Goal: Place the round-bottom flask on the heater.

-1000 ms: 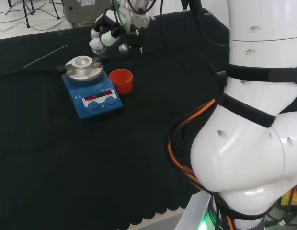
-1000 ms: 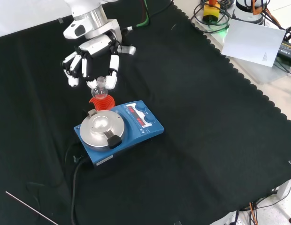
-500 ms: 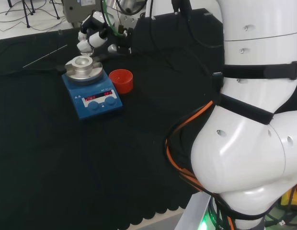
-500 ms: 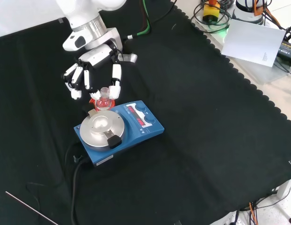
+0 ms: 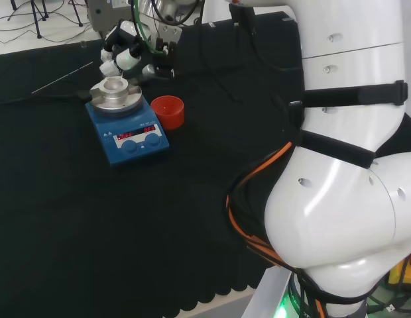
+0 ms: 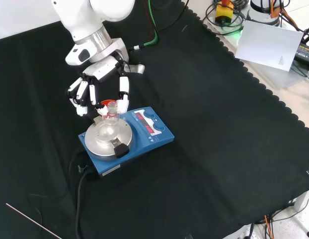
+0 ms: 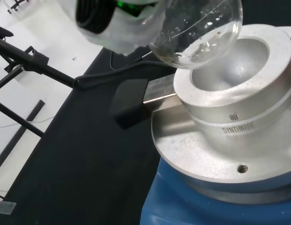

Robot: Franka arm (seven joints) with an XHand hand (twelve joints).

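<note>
The clear round-bottom flask (image 6: 109,126) hangs upright over the heater's bowl-shaped metal block (image 6: 101,140). In the wrist view its bulb (image 7: 198,32) sits just above the block's hollow (image 7: 230,75), apart from it. The hand (image 6: 97,85) comes down from above, its fingers curled and pinching the flask's neck. In the head view the hand (image 5: 124,52) is over the metal block (image 5: 117,95) of the blue heater (image 5: 129,129). The heater's blue front with knobs (image 6: 153,128) faces right in the front view.
An empty red ribbed stand (image 5: 168,110) sits right beside the heater, partly hidden behind the hand in the front view (image 6: 105,103). A thin rod (image 5: 61,78) lies on the cloth. The heater's black cable (image 6: 78,196) trails off. White paper (image 6: 271,44) lies past the cloth's edge.
The hand has carried the flask from above the red stand over to the heater's metal block and lowered it towards the hollow.
</note>
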